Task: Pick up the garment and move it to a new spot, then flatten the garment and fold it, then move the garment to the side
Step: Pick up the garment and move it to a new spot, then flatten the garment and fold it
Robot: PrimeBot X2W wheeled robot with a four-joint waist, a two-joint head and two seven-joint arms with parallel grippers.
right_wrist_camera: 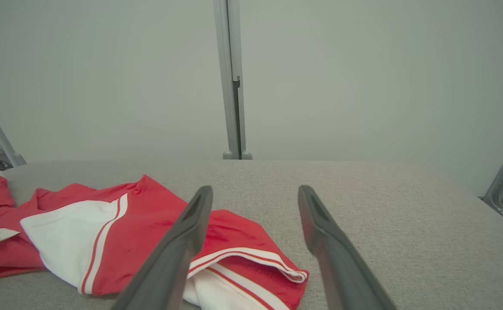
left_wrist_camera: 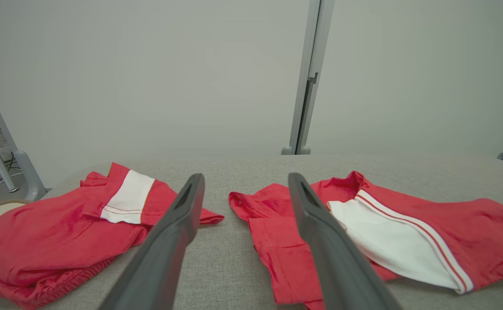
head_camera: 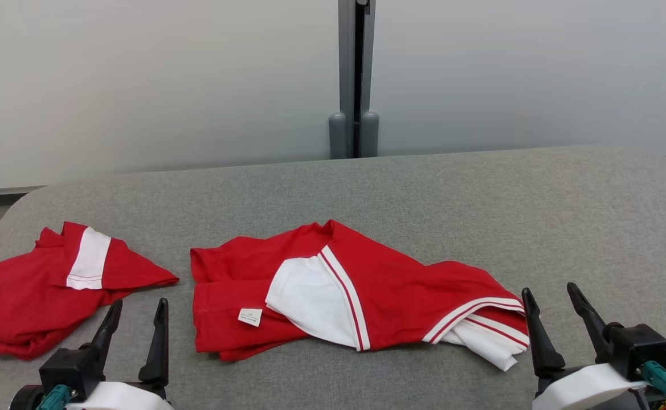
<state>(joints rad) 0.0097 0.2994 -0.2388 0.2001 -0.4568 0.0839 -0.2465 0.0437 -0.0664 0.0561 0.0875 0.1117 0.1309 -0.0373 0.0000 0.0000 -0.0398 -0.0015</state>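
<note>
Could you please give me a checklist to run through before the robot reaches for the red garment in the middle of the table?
1. Left gripper open, holding nothing: ok.
2. Right gripper open, holding nothing: ok.
3. Middle garment apart from the left garment, bare table between them: ok.
4. Middle garment lying flat: not ok, crumpled and folded over itself.
5. Bare table behind and right of it for a new spot: ok.
6. Layers hidden under the top fold: cannot tell.
</note>
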